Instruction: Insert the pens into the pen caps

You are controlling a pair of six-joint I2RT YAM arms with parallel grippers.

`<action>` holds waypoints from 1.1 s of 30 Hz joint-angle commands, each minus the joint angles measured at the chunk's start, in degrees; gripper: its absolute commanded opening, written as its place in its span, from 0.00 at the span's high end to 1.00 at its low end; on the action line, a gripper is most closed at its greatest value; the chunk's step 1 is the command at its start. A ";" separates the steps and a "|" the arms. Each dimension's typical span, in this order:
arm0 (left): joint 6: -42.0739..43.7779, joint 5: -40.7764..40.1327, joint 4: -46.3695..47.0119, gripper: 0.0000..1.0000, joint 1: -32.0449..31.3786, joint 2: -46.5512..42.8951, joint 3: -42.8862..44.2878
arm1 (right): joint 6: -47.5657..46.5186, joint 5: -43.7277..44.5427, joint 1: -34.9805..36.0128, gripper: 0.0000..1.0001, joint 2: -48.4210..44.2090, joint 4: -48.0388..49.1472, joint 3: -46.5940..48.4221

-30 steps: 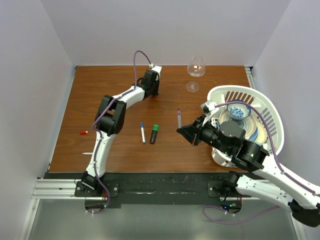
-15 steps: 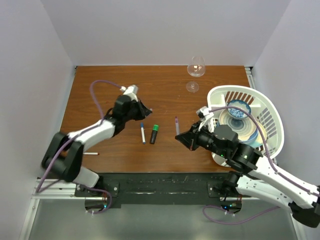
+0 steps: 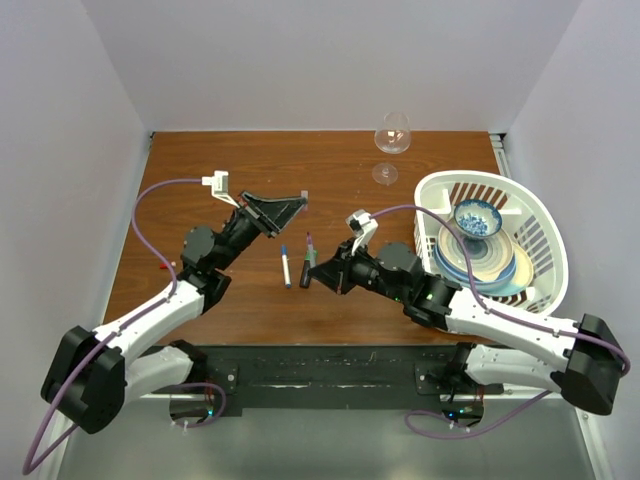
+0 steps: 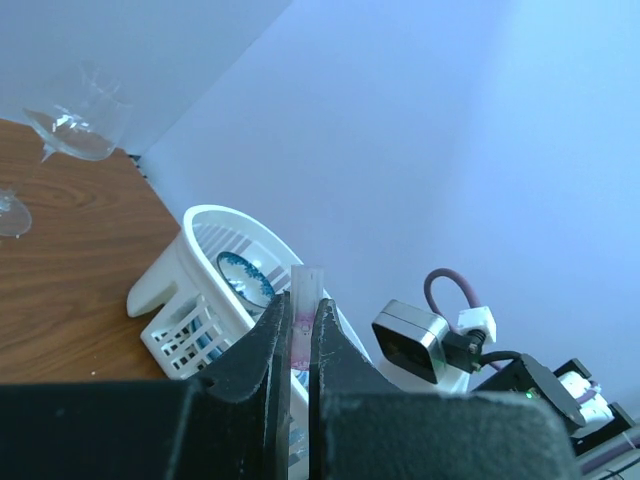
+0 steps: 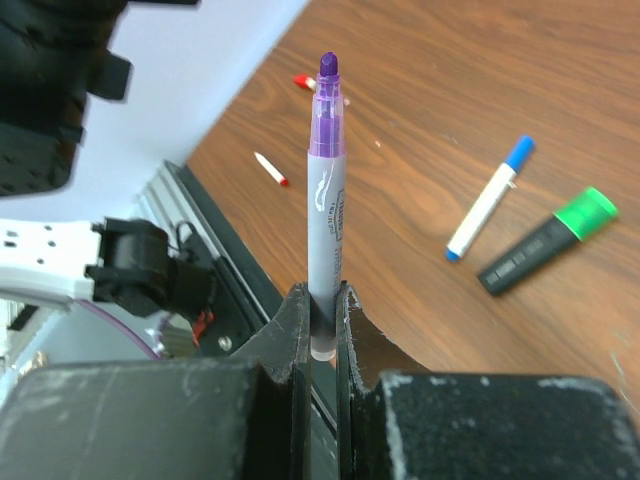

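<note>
Pens on the table: a white pen (image 3: 285,266) with a blue cap and a black marker (image 3: 308,268) with a green cap are laid side by side, not touching, on the brown table (image 3: 200,170).
Purple pen (image 5: 325,200): it is clamped at its lower end and held upright, with its purple tip bare. In the top view it (image 3: 309,246) is seen directly over the black marker's green end.
Right gripper (image 5: 320,310): its fingers are pressed together on the purple pen's barrel.
Left gripper (image 4: 300,335): its fingers are closed on a pale cap (image 4: 307,285), which juts out past the fingertips.
Shown by the left wrist view: the pale cap itself, which can also be made out from above.
Shown by the right wrist view and the top view: the pen's uncapped tip. A red cap (image 5: 303,82) and a red-tipped white piece (image 5: 270,168) are seen well to the left of the black marker (image 5: 545,245).
Shown by the top view alone: the left gripper (image 3: 298,198) is raised beyond the black marker, clearly apart from the purple pen.
Surroundings: a white basket (image 3: 540,215) is placed well to the right of the black marker, and a wine glass (image 3: 392,135) stands far beyond it.
</note>
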 commanded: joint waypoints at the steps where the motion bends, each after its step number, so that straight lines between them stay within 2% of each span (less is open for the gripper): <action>1: -0.64 0.64 6.53 1.00 -0.58 -1.53 -1.03 | 1.42 1.28 0.51 1.00 1.10 8.75 1.82; 33: 1.38 0.29 7.84 1.00 -1.73 -1.35 -3.41 | 2.03 2.33 0.69 1.00 2.33 9.89 4.11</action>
